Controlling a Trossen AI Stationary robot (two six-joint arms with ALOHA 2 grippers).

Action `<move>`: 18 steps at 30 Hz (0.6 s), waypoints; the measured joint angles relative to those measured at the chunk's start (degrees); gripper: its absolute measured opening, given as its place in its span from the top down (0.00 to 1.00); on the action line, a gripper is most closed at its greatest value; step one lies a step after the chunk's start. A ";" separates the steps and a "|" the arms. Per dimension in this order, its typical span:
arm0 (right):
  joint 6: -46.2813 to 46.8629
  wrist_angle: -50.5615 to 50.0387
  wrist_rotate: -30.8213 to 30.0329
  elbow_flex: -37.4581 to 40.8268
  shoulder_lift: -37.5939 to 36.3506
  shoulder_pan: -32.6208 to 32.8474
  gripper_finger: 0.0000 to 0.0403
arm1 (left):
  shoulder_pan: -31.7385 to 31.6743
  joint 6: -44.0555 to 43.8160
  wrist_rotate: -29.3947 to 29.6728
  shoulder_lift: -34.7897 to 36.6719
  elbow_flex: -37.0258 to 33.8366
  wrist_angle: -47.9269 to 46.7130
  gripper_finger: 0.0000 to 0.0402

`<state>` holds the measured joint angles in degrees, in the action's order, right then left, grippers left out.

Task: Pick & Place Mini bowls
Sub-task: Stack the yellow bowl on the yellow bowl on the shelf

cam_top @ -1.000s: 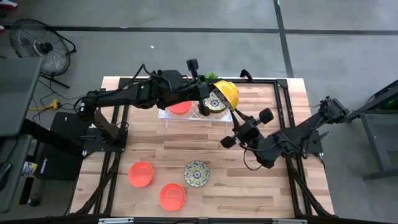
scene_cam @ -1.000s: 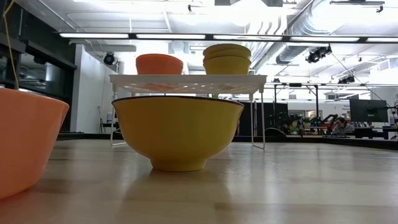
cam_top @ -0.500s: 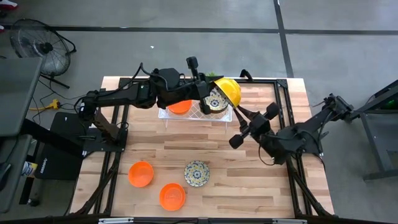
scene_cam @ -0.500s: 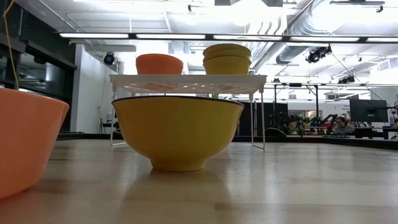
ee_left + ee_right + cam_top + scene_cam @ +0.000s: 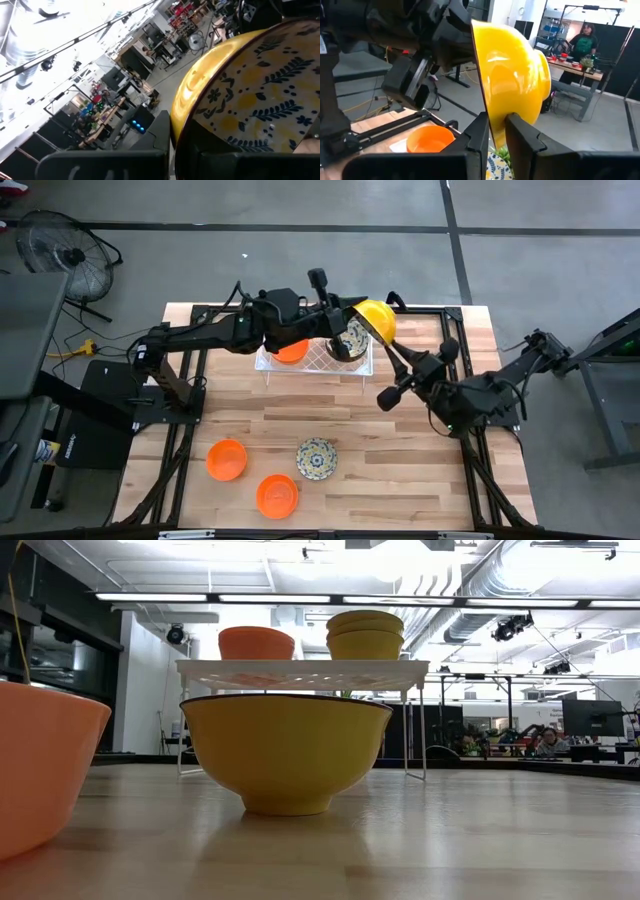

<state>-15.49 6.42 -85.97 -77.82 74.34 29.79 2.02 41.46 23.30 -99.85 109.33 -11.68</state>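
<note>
- Progress first: we count three bowls on the tray [image 5: 318, 363]. One is an orange bowl [image 5: 290, 350], and the other two are a stack [image 5: 365, 632] of yellow-sided bowls.
- A fourth one, the held bowl [image 5: 378, 315], is in the air just past the tray's far corner. It is tipped on edge, with its yellow outside toward the right arm and its floral inside toward the left arm.
- Three loose bowls sit on the table [image 5: 400, 480], well apart from both sets of fingers and on the side of the tray away from them. Two are orange [image 5: 227, 459] [image 5: 277, 495] and one is floral [image 5: 316, 458].
- We judge the job to be somewhere near the middle, with the held bowl to be set down and the three loose ones to be fetched, if the tray is the goal. We see seven bowls in all and cannot say where any others are.
- The left fingers [image 5: 167, 145] are pressed together on the held bowl's rim. The floral inside rises just beyond them, and the tray lies beneath them.
- The right fingers [image 5: 481, 132] stand on either side of the same rim, one on the yellow outside and one on the inside. They look not to be pinching it yet, as far as we can tell.
- In pose, the left arm stretches across the tray from its own side with the wrist lifted. The right arm reaches up and forward from the table's right edge, its fingers pointing at the left arm's.
- We read this as a hand-over above the tray's corner.
</note>
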 joint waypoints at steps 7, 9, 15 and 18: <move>-1.42 -0.26 -1.39 0.00 -0.79 -2.20 0.87 | -0.02 0.53 0.78 -1.01 -0.03 1.29 0.99; -1.53 -0.48 -0.91 0.00 -0.83 -3.59 0.88 | -0.04 0.88 1.39 -1.11 -0.06 1.52 0.99; -1.53 -1.80 0.34 0.00 -0.83 -6.58 0.87 | -0.04 3.33 2.28 -1.07 -0.10 1.02 0.99; -1.74 -2.10 0.34 0.00 -0.96 -7.65 0.87 | -0.02 3.48 2.57 -1.10 -0.12 0.79 0.99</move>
<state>-17.22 4.32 -85.64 -77.82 73.38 22.14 2.00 44.94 25.87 -100.96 109.21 -10.90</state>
